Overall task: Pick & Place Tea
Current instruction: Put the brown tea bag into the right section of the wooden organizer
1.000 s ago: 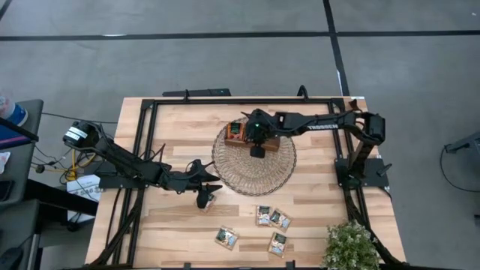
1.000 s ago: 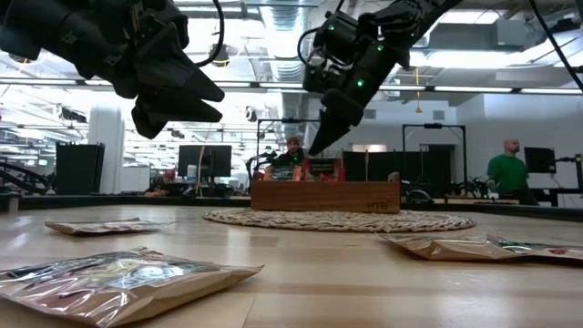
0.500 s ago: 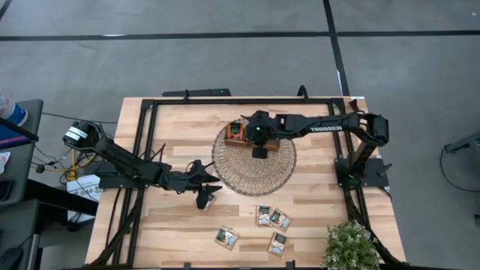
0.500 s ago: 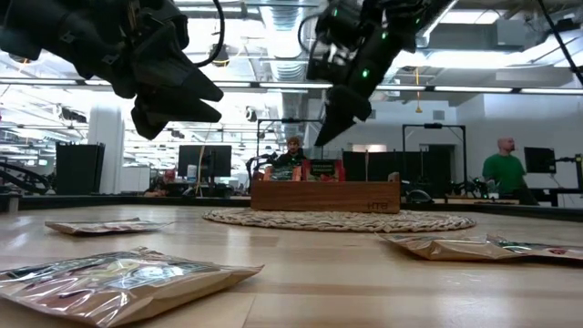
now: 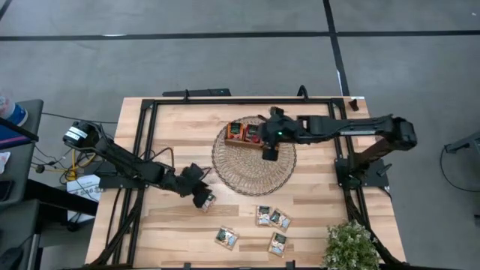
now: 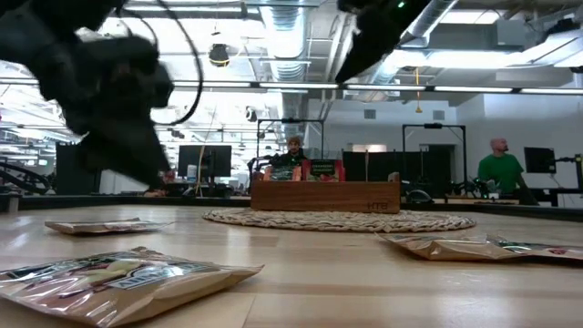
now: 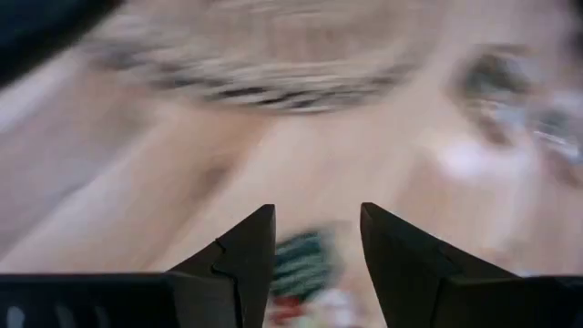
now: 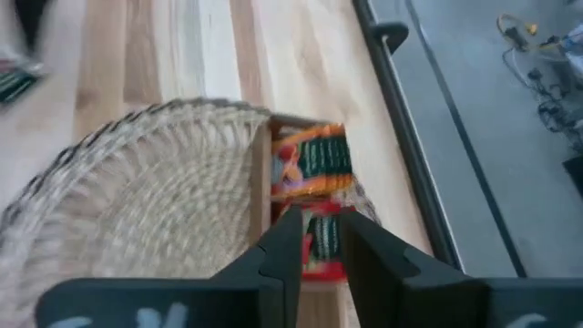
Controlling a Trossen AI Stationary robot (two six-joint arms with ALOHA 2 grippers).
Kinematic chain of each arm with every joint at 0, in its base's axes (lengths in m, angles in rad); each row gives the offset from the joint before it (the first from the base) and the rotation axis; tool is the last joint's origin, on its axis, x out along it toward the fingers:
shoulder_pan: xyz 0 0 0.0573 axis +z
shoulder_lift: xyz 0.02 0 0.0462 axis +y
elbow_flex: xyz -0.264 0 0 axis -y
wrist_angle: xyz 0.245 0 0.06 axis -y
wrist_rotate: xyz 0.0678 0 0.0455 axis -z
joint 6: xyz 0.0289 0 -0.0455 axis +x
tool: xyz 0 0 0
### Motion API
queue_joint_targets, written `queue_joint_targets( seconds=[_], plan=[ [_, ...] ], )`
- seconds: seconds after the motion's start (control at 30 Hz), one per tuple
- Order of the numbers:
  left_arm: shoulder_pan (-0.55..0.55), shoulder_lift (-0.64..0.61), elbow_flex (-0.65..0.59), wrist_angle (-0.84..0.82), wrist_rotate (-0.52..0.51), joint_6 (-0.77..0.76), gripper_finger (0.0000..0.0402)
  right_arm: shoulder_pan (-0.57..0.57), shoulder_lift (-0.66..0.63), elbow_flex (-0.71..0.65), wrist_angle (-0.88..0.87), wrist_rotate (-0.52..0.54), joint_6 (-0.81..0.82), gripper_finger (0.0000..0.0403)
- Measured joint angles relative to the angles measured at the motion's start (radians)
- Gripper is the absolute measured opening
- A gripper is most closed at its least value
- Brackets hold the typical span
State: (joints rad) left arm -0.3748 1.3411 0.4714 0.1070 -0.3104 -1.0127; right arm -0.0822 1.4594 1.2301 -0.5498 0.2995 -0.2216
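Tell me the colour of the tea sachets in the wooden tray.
Red-orange tea sachets, clearest in the right wrist view.

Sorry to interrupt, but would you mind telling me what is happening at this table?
The robot is sorting tea sachets into the wooden tray on the wicker mat. The right gripper hangs above the mat beside the tray, holding nothing. The left gripper, fingers apart, is over a loose sachet. Four more sachets lie nearby.

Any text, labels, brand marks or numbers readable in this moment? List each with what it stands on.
None can be read.
Tea sachets: printed labels, too small in the high view.
Nearest sachet in the low view: print blurred, unreadable.
Wooden tray: a small mark on its front wall, too small to read.
Sachets in the tray: label print blurred.
Right arm: no lettering legible.
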Motion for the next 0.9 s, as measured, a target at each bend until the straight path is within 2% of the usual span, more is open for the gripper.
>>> queue_joint_targets(
  seconds=[0.07, 0.27, 0.57, 0.9],
  plan=[
    [-0.014, 0.0, 0.002, -0.074, -0.042, -0.083, 0.0154, 0.017, -0.029, 0.0, -0.028, 0.005, 0.021, 0.0083],
    [-0.057, 0.001, 0.052, -0.135, -0.034, -0.154, 0.0154, 0.078, -0.072, -0.001, -0.098, 0.006, 0.064, 0.0121],
    [-0.099, 0.102, 0.279, -0.566, -0.033, -0.261, 0.0154, 0.165, -0.051, -0.001, -0.129, 0.006, 0.107, 0.0171],
    [-0.096, 0.314, 0.35, -0.572, 0.024, -0.293, 0.0154, 0.234, -0.022, 0.0, -0.116, 0.006, 0.135, 0.0199]
  ],
)
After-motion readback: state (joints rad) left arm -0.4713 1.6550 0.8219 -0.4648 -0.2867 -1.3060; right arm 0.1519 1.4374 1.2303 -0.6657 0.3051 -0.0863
